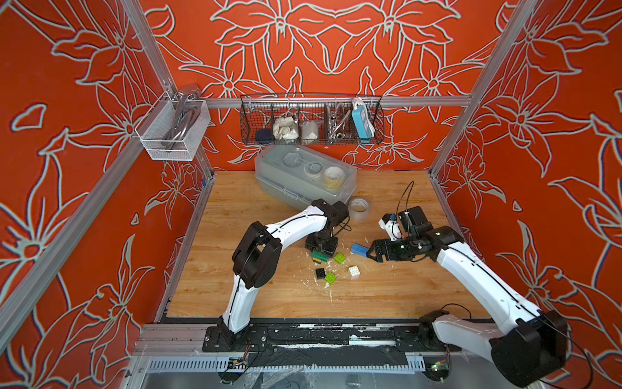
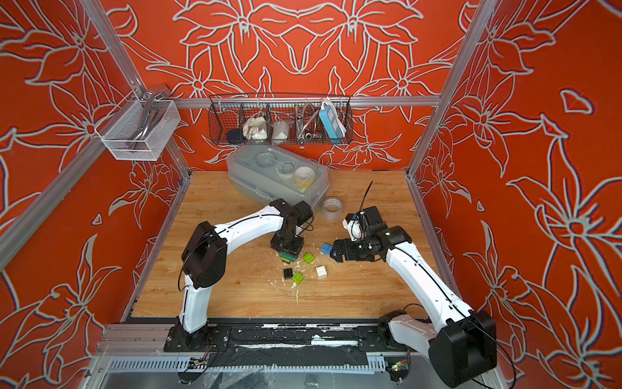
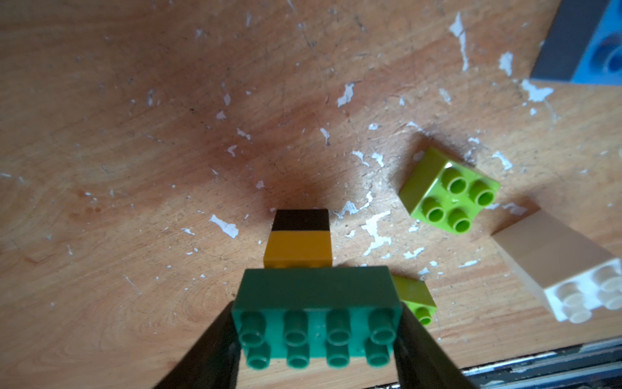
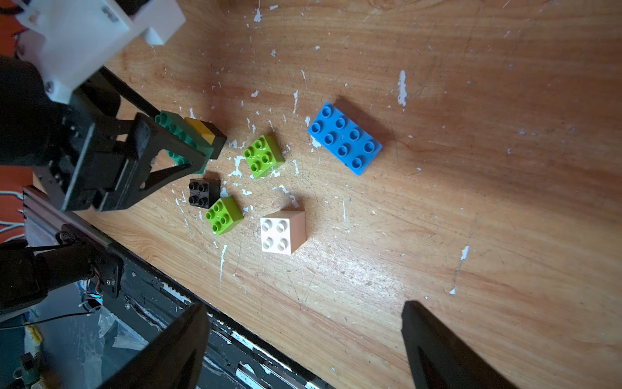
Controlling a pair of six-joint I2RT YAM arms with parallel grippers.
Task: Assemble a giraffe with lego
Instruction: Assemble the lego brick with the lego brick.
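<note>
My left gripper [image 3: 316, 325] is shut on a dark green brick [image 3: 316, 296] of the giraffe. A yellow brick [image 3: 298, 251] and a black one [image 3: 300, 219] are stacked under it, down at the wooden table [image 1: 255, 296]. In both top views the stack [image 1: 319, 256] [image 2: 287, 257] peeks out beneath that gripper. Loose lego lies beside it: a blue brick [image 4: 345, 138], two lime cubes [image 4: 263, 155] [image 4: 223, 215], a black cube [image 4: 203, 192] and a white cube [image 4: 282, 232]. My right gripper [image 4: 304, 310] [image 1: 372, 252] hovers open and empty just right of the blue brick [image 1: 358, 250].
A clear tape roll [image 1: 359, 208] and a translucent plastic box [image 1: 303, 178] sit behind the arms. A wire basket [image 1: 311, 121] hangs on the back wall and a white mesh basket [image 1: 171, 131] on the left rail. White flakes litter the wood around the bricks.
</note>
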